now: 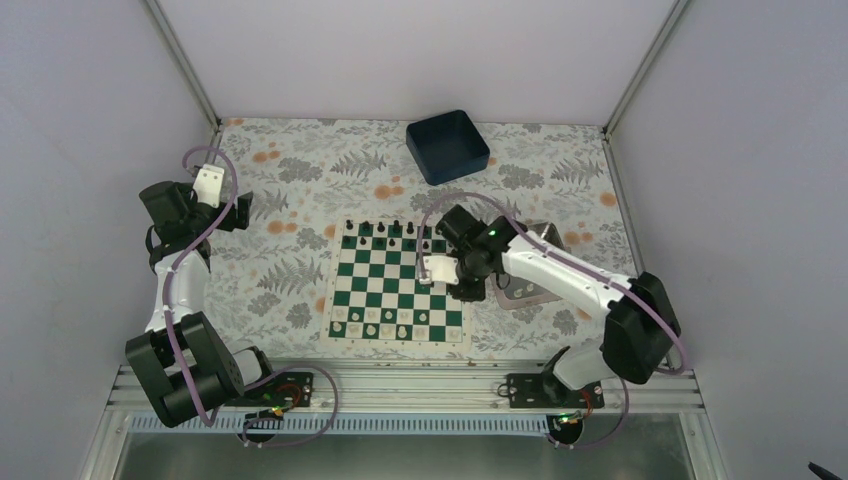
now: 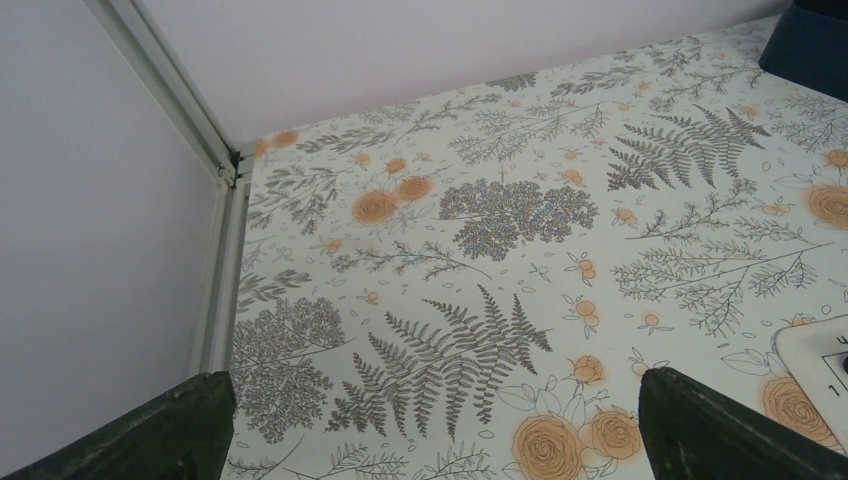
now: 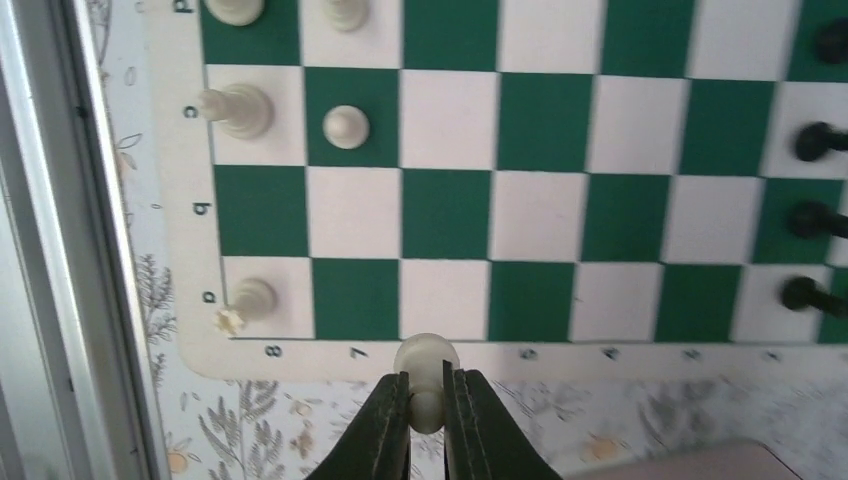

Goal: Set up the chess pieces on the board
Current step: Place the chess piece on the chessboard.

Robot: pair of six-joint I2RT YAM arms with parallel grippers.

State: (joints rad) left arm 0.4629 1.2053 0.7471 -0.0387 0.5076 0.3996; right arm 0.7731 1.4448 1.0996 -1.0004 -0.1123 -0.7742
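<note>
The green-and-white board (image 1: pixel 385 284) lies at the table's middle. White chess pieces (image 1: pixel 384 320) stand along its near rows and black pieces (image 1: pixel 392 236) along its far rows. My right gripper (image 1: pixel 437 268) hovers over the board's right side. In the right wrist view it (image 3: pixel 427 386) is shut on a white pawn (image 3: pixel 427 358), held over the board's cream border (image 3: pixel 600 358). White pieces (image 3: pixel 346 127) stand at the board's left end there. My left gripper (image 1: pixel 240 210) is far left of the board, open and empty (image 2: pixel 430 430) over the floral cloth.
A dark blue bin (image 1: pixel 447 146) sits at the back centre and shows in the left wrist view (image 2: pixel 810 40). A silver tray (image 1: pixel 530 290) lies right of the board, under the right arm. Black pieces (image 3: pixel 812 218) line the board's far end. A metal frame rail (image 3: pixel 40 250) runs alongside.
</note>
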